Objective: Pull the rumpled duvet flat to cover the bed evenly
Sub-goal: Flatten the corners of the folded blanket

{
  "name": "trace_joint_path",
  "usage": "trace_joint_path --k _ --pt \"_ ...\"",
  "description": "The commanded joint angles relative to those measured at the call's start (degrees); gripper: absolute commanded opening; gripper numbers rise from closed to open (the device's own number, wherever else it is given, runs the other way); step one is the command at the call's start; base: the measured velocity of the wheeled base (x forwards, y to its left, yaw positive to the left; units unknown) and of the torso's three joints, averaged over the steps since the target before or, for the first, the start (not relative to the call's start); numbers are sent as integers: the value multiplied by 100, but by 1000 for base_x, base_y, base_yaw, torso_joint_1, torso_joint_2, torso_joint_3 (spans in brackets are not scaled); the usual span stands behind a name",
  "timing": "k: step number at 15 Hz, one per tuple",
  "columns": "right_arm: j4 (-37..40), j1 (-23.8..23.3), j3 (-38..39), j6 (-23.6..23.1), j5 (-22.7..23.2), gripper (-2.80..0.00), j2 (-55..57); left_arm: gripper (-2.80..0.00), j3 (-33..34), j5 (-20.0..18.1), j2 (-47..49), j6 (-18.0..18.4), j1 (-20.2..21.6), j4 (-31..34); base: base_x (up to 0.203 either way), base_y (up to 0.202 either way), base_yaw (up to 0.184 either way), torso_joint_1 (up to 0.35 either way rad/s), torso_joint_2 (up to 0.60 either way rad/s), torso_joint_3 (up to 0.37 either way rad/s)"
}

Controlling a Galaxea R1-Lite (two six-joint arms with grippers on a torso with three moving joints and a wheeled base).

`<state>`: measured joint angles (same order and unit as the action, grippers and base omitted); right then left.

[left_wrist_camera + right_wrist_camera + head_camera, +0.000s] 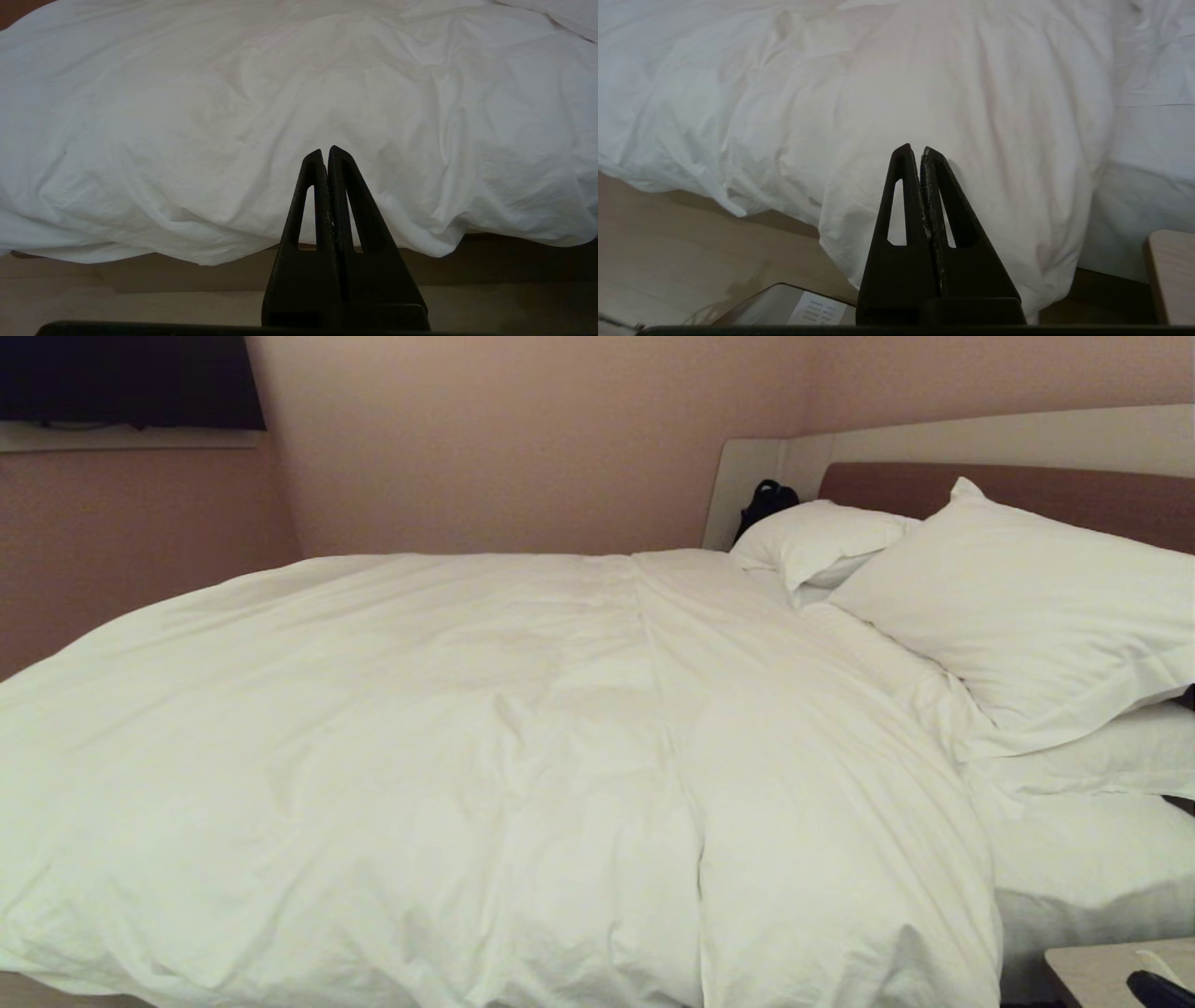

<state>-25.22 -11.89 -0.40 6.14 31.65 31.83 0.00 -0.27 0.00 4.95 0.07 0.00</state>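
In front of the near side of the bed (1074,896), the left end effector (325,151) hangs with its two black fingers (310,196) pressed together, holding nothing. Its tips point at the overhanging duvet (233,116) and stand apart from the fabric, as far as the left wrist view shows. Below the duvet edge, a strip of beige bed base (140,275) and pale floor (93,312) is visible.

The right end effector (915,150) is likewise closed, finger (896,200) against finger, and empty. It faces a thick fold of the duvet (971,140) that hangs over the bed side toward the floor (668,242). Whether its tips touch the cloth cannot be told. Beside that fold the sheeted mattress (1148,154) is exposed. A light wooden desk corner (1174,275) stands near the bed on that side, and a pale object with a printed label (817,310) lies low, close to the end effector.

In the head view only the tip of the right end effector shows. The duvet (420,756) covers most of the bed, puffy and wrinkled, with a long seam-like crease running across it. It stops short of the pillows (1027,607), which lean at the headboard (934,448). A dark object (766,504) sits behind the far pillow. A desk corner (1111,971) shows at the lower right, and a dark screen (131,383) hangs on the wall.
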Motion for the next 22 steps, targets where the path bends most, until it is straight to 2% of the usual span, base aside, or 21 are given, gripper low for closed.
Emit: trace_joint_path --k 1,5,10,13,15,18,22 --pt "31 178 31 16 -111 -280 -73 -280 0 0 0 -2 1 0 0 0 0 0 0 0" --pt "168 401 40 -98 -648 -280 -227 -280 0 0 0 6 1 0 0 0 0 0 0 0" --pt "575 383 5 -550 -727 -280 -1543 -280 0 0 0 -3 1 0 0 0 0 0 0 0" --pt "907 383 -24 -799 -647 -280 -1548 -280 0 0 0 -3 1 0 0 0 0 0 0 0" --pt "1542 399 -252 -746 -321 -280 -1541 -280 0 0 0 -3 1 0 0 0 0 0 0 0" --pt "1895 528 -525 18 -103 -280 -1378 -280 0 0 0 -3 1 0 0 0 0 0 0 0" --pt "1884 635 -473 14 -125 -280 -1590 -280 0 0 9 -3 1 0 0 0 0 0 0 0"
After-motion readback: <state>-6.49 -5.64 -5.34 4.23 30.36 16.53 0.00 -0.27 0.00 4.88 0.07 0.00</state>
